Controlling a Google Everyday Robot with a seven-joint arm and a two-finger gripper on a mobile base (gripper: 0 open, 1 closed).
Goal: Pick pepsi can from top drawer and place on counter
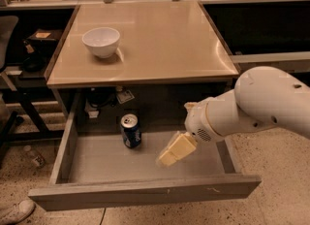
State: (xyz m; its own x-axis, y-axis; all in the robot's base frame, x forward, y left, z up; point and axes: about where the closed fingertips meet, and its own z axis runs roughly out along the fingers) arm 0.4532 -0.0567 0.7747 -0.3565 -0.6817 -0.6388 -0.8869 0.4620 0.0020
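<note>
Pepsi can point(131, 131): upright on top drawer point(145, 193) floor, rear centre-left; long axis vertical, silver top up. Gripper point(165, 159): right of can, nearer drawer front, apparently apart; open or closed, cannot tell.

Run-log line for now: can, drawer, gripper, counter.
pepsi can: upright in top drawer, ungrasped | drawer: open | gripper: over drawer floor, beside can, apart | counter: white bowl, no can

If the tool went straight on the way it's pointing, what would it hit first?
Probably the floor of the top drawer: the tool points down-left, passing in front of the pepsi can, though depth is unclear.
</note>
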